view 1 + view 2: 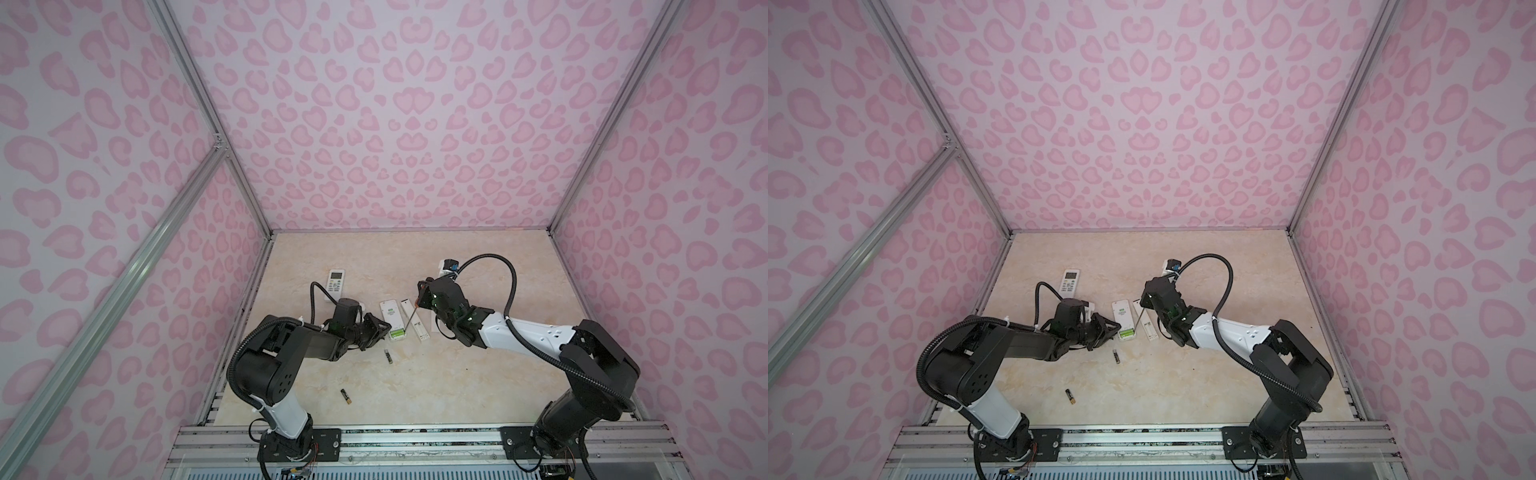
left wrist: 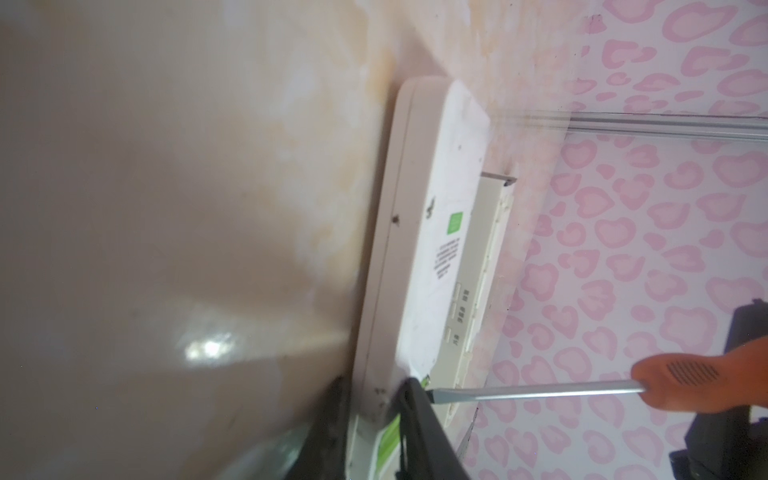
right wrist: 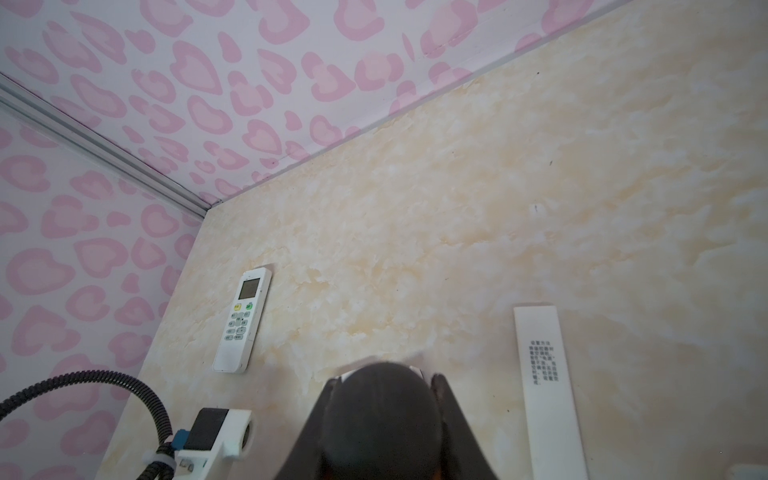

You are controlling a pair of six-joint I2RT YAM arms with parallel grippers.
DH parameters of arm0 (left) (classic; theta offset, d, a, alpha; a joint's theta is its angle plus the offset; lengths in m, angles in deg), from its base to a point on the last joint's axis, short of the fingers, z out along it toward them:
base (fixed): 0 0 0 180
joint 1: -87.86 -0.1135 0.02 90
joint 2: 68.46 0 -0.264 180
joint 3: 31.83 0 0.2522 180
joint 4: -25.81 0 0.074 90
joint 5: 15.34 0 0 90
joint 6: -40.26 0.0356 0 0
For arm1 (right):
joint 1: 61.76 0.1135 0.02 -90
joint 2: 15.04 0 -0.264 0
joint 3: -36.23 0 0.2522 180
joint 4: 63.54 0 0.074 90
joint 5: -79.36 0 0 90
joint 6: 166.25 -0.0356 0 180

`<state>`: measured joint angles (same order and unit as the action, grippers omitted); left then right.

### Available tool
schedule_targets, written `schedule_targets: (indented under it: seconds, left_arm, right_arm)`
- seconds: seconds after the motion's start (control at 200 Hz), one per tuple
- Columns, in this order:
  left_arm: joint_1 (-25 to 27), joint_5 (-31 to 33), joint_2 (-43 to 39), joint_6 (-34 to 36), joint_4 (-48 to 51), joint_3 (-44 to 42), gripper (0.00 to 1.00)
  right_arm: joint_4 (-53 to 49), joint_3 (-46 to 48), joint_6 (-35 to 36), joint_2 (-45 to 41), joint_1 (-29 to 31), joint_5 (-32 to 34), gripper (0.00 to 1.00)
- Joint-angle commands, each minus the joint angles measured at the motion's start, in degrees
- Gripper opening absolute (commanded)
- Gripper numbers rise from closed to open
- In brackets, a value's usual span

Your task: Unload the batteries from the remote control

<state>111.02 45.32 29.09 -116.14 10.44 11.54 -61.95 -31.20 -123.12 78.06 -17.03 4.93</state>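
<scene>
Green batteries (image 1: 397, 333): I see them seated in the open compartment at the near end of the remote (image 1: 387, 311), which lies face down at mid-worktop (image 1: 457, 374).
Loose cells: a black battery (image 1: 388, 356) with a gold end lies just in front of the remote. A second black battery (image 1: 346, 397) lies well apart, nearer the left arm's base.
Left gripper (image 2: 376, 399): jaws are set narrow and clamped across the remote's compartment end.
Right gripper (image 3: 384, 382): jaws are closed around the handle of the screwdriver (image 2: 540, 390). I see its tip at the compartment edge, beside the green cells.
Second remote (image 3: 243, 320): face up, far left, apart from both arms.
Cover plate (image 3: 544, 374): flat on the worktop near the right gripper.
</scene>
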Motion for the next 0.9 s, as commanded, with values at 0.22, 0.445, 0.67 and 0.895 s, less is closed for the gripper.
schedule_targets:
  seconds: [0.22,0.445,0.67,0.895]
  left_arm:
    - [0.3,1.2,0.6,-0.3,12.2,-0.8,0.25]
    - [0.3,1.4,0.2,-0.3,12.3,-0.9,0.25]
    - [0.3,1.3,0.2,0.5,13.2,-0.2,0.25]
    - [0.3,1.5,0.2,0.5,13.2,-0.2,0.25]
  right_arm:
    - [5.9,0.4,-5.3,-0.2,-0.2,-4.2,0.0]
    - [5.7,0.6,-5.3,-0.3,-0.2,-4.3,0.0]
    - [5.2,0.8,-4.7,-1.3,-0.1,-3.6,0.0]
    - [4.8,0.7,-4.2,-1.7,-0.1,-3.4,0.0]
